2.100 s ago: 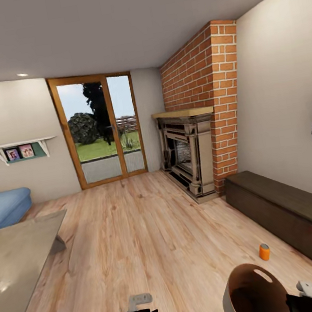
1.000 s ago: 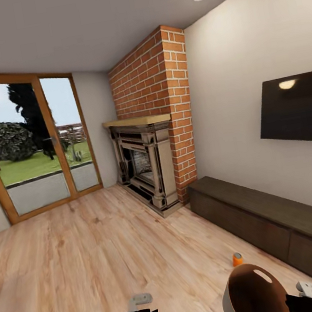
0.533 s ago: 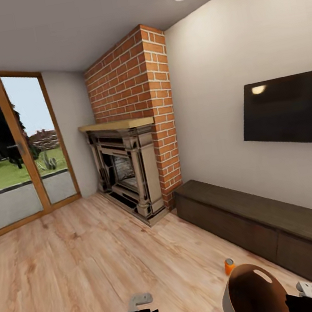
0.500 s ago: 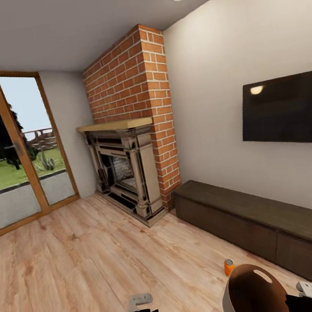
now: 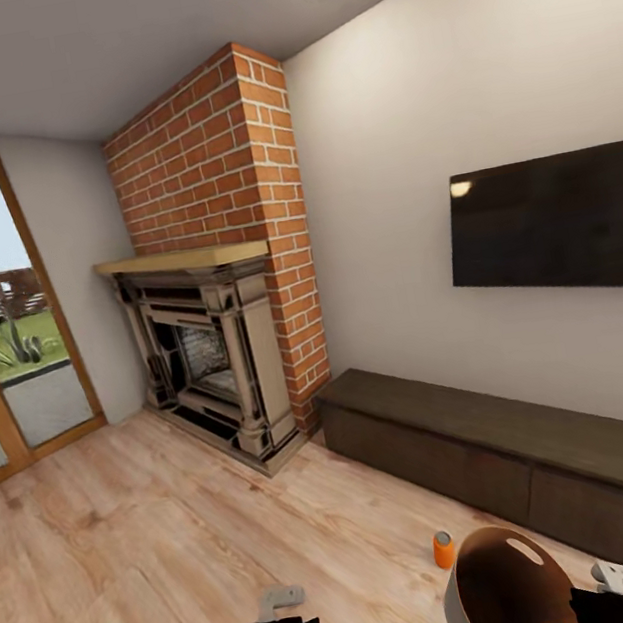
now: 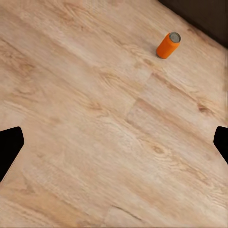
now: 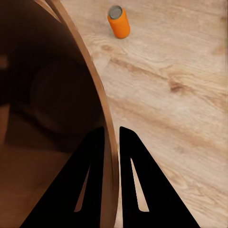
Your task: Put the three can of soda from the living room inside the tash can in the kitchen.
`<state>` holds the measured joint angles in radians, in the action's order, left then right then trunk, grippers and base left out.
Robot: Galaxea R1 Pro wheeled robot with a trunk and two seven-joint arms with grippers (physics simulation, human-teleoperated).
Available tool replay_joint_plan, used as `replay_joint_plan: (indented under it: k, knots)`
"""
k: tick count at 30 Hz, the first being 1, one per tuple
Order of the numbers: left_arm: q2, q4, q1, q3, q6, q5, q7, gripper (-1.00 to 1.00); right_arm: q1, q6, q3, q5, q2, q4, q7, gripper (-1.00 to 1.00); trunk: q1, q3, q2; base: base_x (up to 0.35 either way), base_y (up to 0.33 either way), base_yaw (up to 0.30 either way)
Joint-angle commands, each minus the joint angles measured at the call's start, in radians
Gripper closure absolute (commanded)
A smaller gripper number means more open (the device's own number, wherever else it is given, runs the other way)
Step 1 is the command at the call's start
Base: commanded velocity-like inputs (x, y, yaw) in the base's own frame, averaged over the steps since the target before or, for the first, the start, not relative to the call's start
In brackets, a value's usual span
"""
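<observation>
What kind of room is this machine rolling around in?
Most likely a living room: a red-brick fireplace, a black TV mounted on the wall, and a long low dark wood bench beneath it, all on a light wood floor.

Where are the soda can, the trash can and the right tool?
soda can (image 5: 445, 550), head view, orange side wall.
trash can (image 7: 52, 109), right wrist view, brown inner wall.
right tool (image 7: 111, 142), right wrist view, between fingertips pinching the bin's rim.

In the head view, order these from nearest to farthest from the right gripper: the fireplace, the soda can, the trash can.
1. Trash can: its rim sits between the jaws of the right gripper.
2. Soda can: upright on the floor, just beyond the bin.
3. Fireplace: far off, at the brick chimney.
</observation>
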<state>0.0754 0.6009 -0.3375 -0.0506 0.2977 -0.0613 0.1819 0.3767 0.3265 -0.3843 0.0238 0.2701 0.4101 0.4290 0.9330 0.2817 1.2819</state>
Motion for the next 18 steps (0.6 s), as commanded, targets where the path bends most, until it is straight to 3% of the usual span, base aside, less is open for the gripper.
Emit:
replay_joint_plan:
  k: [1,18]
  knots:
    - [0.000,0.000,0.000,0.000,0.000,0.000,0.001,-1.00,0.001,0.003,-0.004,-0.016,0.000,0.001,0.007,1.00,0.000,0.000,0.000,0.277,0.234,-0.286]
    - [0.000,0.000,0.000,0.000,0.002,0.000,0.005,-1.00,0.001,0.003,-0.004,-0.016,0.000,0.001,0.007,1.00,0.000,0.000,0.000,0.242,0.253,-0.286]
